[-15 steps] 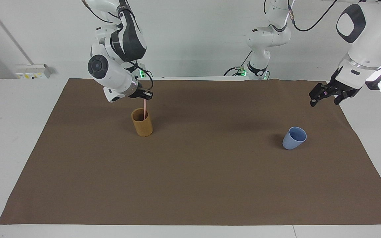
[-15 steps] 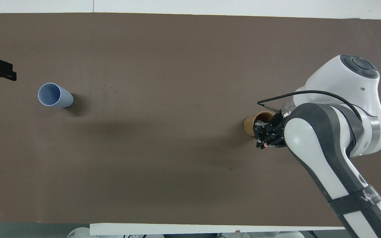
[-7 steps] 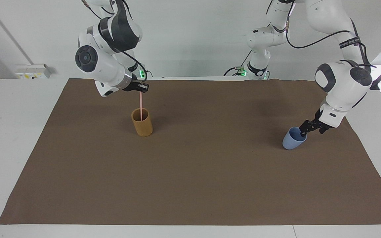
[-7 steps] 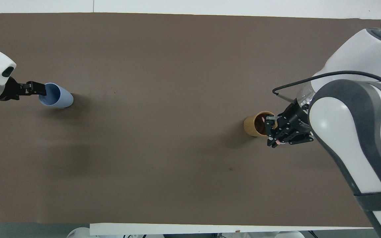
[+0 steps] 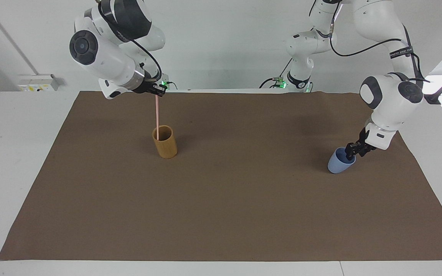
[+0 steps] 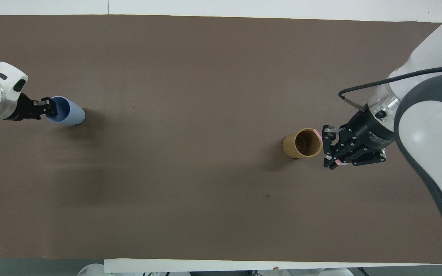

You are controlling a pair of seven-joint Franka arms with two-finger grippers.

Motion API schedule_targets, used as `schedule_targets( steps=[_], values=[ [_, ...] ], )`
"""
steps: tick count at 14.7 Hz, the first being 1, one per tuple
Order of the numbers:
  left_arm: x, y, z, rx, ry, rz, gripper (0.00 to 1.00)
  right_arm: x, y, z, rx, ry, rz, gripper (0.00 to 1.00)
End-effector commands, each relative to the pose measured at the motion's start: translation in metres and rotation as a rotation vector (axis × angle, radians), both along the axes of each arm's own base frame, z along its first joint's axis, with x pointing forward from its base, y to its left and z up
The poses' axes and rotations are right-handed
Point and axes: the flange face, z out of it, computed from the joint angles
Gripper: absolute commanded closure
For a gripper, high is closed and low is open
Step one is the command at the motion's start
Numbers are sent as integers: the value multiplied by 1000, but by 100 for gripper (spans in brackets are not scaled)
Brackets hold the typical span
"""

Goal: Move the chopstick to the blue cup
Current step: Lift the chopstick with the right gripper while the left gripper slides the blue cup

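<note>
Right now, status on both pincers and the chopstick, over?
Right pincer shut on chopstick, its lower end inside tan cup. Left pincer at blue cup rim. Nothing between cups.

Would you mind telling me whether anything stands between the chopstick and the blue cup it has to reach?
Nothing visible on the bare mat between them. The chopstick still dips into the tan cup; the left end effector sits at the blue cup rim.

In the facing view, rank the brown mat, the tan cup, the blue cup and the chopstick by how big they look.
1. Brown mat, by far the largest.
2. Tan cup.
3. Blue cup, shorter and smaller than the tan cup.

The chopstick is unranked: its visible length exceeds the tan cup's height, but it is very thin, with its lower end hidden inside that cup.
</note>
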Motion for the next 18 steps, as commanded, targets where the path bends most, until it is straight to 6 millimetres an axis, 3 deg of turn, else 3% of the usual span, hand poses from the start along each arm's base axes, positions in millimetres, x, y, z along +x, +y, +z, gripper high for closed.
schedule_targets(
  steps=[1,2,4,6,7,8,12,15,16,17,18],
  values=[
    [-16,-58,16,26,79,27,100,7,-12,20,12,-9,-28,100],
    [-20,-94,23,31,80,46,100,9,-14,25,15,-18,-32,100],
    [-33,-186,37,22,31,104,100,7,-12,32,20,-20,-26,100],
    [-67,-277,44,-15,-20,104,100,4,-9,33,34,2,-25,100],
    [-86,-309,41,-28,-33,94,100,3,-5,38,53,12,-53,100],
    [-98,-327,40,-32,-34,78,100,4,-1,42,61,20,-85,100],
    [-109,-331,8,-3,12,44,100,2,10,43,50,21,-90,100],
    [-102,-324,5,-12,1,42,100,2,9,43,51,23,-93,100],
    [-100,-321,5,-13,2,51,91,3,9,42,51,24,-93,100],
    [-100,-322,6,-12,3,51,67,3,9,42,51,23,-94,100],
    [-99,-323,7,-15,1,56,22,3,11,42,52,19,-93,100]
  ],
)
